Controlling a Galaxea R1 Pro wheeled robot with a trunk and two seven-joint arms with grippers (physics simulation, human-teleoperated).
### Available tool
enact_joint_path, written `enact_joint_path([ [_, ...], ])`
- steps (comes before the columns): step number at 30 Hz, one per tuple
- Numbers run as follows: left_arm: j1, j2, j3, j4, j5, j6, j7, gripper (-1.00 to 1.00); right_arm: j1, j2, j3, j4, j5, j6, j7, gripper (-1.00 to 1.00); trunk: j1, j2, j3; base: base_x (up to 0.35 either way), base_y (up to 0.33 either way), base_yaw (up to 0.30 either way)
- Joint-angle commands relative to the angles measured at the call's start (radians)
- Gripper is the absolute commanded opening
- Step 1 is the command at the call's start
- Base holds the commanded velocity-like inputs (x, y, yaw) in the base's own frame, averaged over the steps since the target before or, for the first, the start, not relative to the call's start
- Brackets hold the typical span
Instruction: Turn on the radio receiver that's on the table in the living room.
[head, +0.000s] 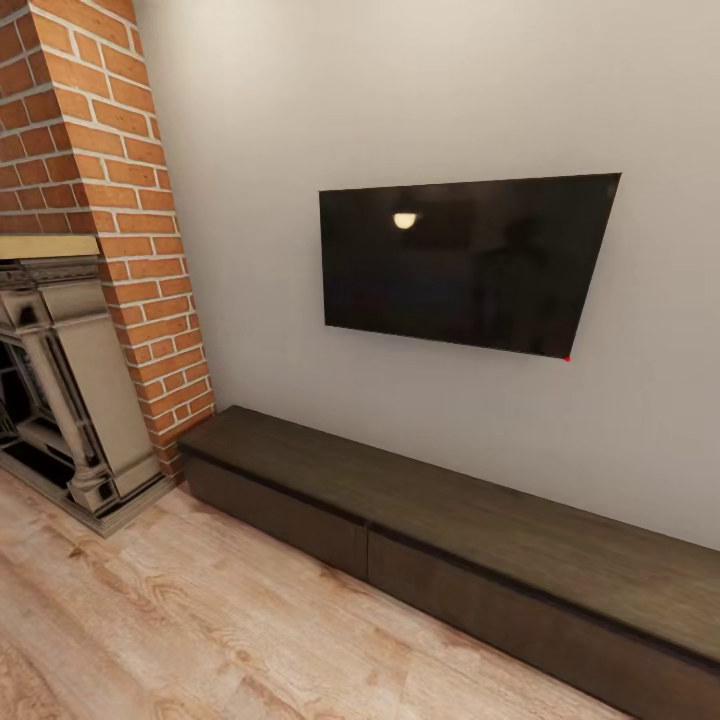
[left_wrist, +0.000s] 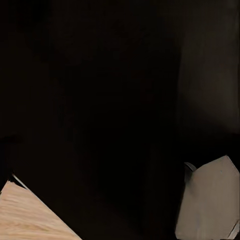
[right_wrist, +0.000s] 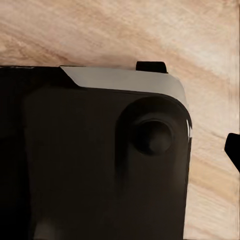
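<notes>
Ahead, dark wall-mounted television (head: 465, 262) at centre, long dark wood bench (head: 470, 530) toward five o'clock, brick fireplace (head: 90, 280) at nine o'clock, light wood floor (head: 150, 620), claw state impossible to tell.

**Cut off and too dark to read**

In the head view the brick chimney (head: 95, 180) runs out at 12 o'clock and 9 o'clock, the fireplace surround (head: 60, 380) is cut at 9 o'clock, and the long dark wood bench (head: 450, 540) leaves at 4 o'clock. The left wrist view is mostly black, its shapes unreadable; the dark robot body (right_wrist: 90, 165) hides most of the wood floor (right_wrist: 125, 35).
</notes>
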Motion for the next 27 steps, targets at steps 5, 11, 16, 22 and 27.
enact_joint_path([
  [5, 0.0, 0.002, -0.001, -0.036, -0.001, -0.088, 0.003, 1.0, 0.0, -0.032, 0.0, -0.065, 0.027, -0.025, 0.003, 1.0, 0.0, 0.0, 0.0, 0.0, 0.0, 0.0],
  [11, 0.0, 0.014, 0.001, -0.143, -0.002, -0.076, 0.013, 1.0, -0.003, -0.041, 0.0, -0.123, 0.13, -0.026, 0.011, 1.0, 0.0, 0.0, 0.0, 0.0, 0.0, 0.0],
  [16, 0.0, 0.018, 0.001, -0.322, -0.003, 0.034, 0.089, 1.0, -0.006, -0.055, -0.001, -0.243, 0.216, -0.027, 0.011, 1.0, 0.0, 0.0, 0.0, 0.0, 0.0, 0.032],
  [22, 0.0, 0.019, 0.001, -0.498, -0.006, 0.132, 0.14, 1.0, -0.007, -0.059, -0.003, -0.364, 0.235, -0.026, 0.01, 1.0, 0.0, 0.0, 0.0, 0.0, 0.0, 0.236],
  [27, -0.002, 0.019, 0.001, -0.635, -0.011, 0.146, 0.147, 1.0, -0.01, -0.059, -0.004, -0.468, 0.239, -0.022, 0.011, 1.0, 0.0, 0.0, 0.0, 0.0, 0.0, 0.292],
])
